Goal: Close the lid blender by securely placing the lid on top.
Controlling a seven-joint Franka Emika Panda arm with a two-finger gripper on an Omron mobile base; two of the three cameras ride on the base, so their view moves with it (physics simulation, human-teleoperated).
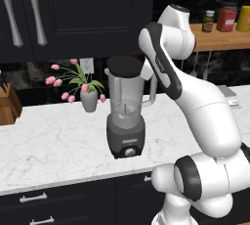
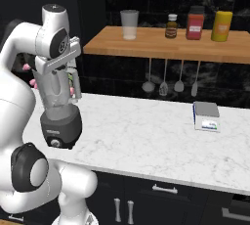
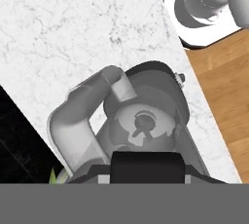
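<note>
Stood on the white marble bench [image 1: 49, 146]: the blender [image 1: 126, 116], handle turned toward the arm, flower vase [image 1: 89, 99] just beside it. Sat atop the jar mouth, slightly tilted: the lid [image 1: 124, 66]. Hovered directly above the jar, looking down into it: the tool [image 3: 148, 165], apparently clenched on the lid's edge, though grip partly hidden.

One blender [image 1: 126, 116], one lid [image 1: 124, 66], one flower vase [image 1: 88, 100], one clear cup [image 2: 129, 24], three jars [image 2: 195, 22], four hanging utensils [image 2: 163, 88], one knife block [image 1: 8, 104]
</note>
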